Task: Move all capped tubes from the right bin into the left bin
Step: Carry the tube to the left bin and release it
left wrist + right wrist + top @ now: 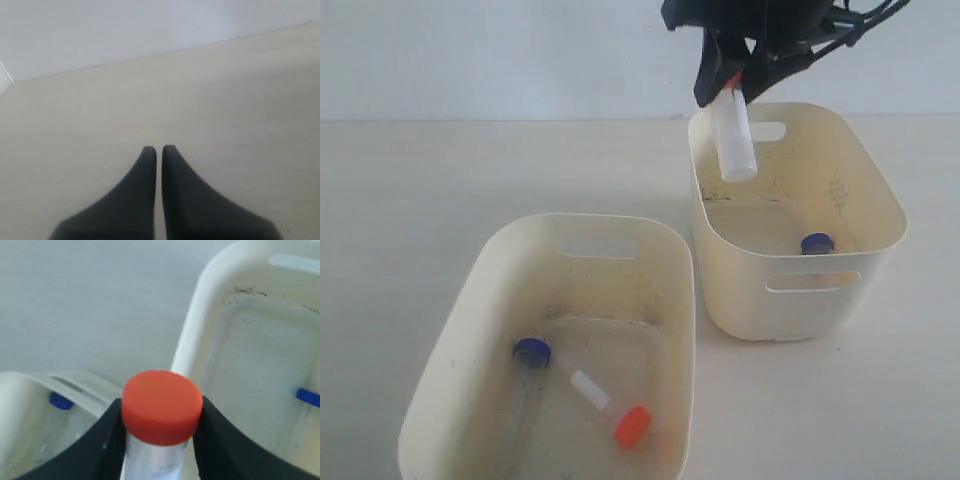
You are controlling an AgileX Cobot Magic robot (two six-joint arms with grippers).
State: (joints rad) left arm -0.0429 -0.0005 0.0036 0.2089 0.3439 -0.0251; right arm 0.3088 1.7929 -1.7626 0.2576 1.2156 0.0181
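Note:
My right gripper [728, 85] [161, 425] is shut on a capped tube [735, 140] just under its orange cap [161, 406]. The tube hangs above the near-left rim of the right bin [880, 200] [200, 315]. One blue-capped tube [817, 243] [309, 397] lies on that bin's floor. The left bin [480, 290] [75, 385] holds a blue-capped tube [527, 385] [60, 400] and an orange-capped tube [615, 410]. My left gripper [158, 149] is shut and empty over bare table, out of the exterior view.
The two bins stand close together on a pale table [420, 180] with a white wall [470, 50] behind. Black cables [850, 25] hang by the right arm at the top.

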